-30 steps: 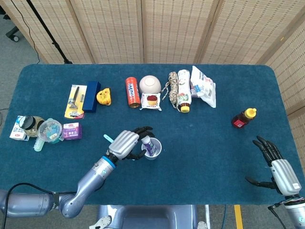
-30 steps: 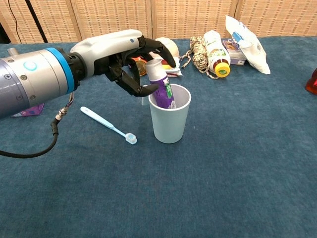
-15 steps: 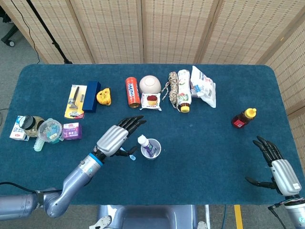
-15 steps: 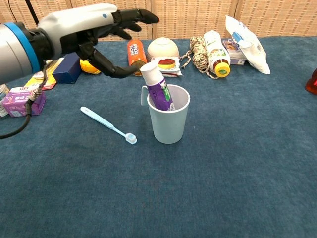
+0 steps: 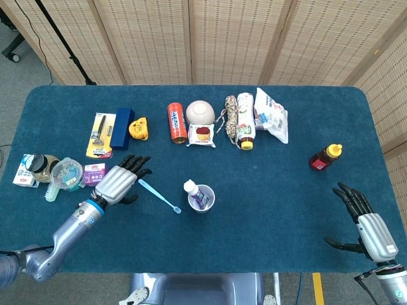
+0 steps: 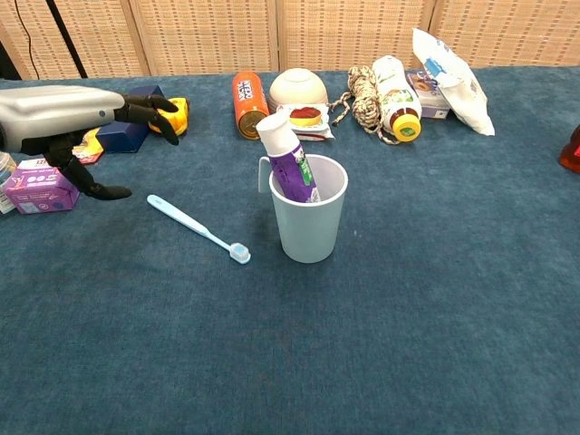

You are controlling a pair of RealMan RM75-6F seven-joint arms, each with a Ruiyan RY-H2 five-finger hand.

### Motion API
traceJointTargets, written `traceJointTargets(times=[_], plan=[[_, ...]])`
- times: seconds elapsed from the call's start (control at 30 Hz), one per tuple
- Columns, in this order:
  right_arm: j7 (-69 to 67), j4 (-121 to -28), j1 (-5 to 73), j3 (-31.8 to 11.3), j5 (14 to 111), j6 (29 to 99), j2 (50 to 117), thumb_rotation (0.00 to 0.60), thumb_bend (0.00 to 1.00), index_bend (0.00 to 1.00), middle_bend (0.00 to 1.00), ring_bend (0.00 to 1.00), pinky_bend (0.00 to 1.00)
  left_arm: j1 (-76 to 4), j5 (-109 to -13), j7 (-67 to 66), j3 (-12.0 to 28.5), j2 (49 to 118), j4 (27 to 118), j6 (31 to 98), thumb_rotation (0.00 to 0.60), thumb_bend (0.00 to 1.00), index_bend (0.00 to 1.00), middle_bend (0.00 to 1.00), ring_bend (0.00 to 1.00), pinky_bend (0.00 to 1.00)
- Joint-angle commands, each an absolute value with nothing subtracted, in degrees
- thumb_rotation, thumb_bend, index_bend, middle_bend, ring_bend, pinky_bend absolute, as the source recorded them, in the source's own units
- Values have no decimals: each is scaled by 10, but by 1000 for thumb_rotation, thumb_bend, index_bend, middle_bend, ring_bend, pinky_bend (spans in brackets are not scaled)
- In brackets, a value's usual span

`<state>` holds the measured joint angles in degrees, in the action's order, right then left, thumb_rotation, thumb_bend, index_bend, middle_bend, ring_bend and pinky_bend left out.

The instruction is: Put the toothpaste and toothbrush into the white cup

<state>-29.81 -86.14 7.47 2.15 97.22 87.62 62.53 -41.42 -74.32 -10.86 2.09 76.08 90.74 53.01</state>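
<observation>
The white cup (image 5: 203, 199) (image 6: 310, 220) stands on the blue table, and a purple toothpaste tube (image 5: 193, 192) (image 6: 286, 159) leans inside it with its white cap up. A light blue toothbrush (image 5: 159, 196) (image 6: 198, 228) lies flat on the table just left of the cup. My left hand (image 5: 119, 181) (image 6: 68, 122) hovers left of the toothbrush, open and holding nothing. My right hand (image 5: 365, 223) rests open near the table's front right corner, far from the cup.
Along the far side lie an orange can (image 5: 176, 122), a white bowl (image 5: 200, 112), a rope bundle (image 5: 231, 116), a bottle (image 5: 246, 129) and a bag (image 5: 271, 114). A honey bottle (image 5: 325, 157) stands right. Boxes and jars (image 5: 63, 173) crowd the left edge.
My left hand has let go of the toothpaste, now standing in the cup, and has drawn back to the left, past the toothbrush. The right hand has barely moved.
</observation>
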Motion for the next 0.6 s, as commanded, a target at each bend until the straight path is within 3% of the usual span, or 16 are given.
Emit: traceJointTargets(times=[0.03,0.6], plan=[[-298,-861,75,21,972,875,626,600,0,0,0,0,0,-413,-736,-121,12,791,869,516,600,269,233,0,0,0],[-303,-859,76,22,971,875,625,600,0,0,0,0,0,-418,-725,-181,24,862,828,520,600,319,329,0,0,0]])
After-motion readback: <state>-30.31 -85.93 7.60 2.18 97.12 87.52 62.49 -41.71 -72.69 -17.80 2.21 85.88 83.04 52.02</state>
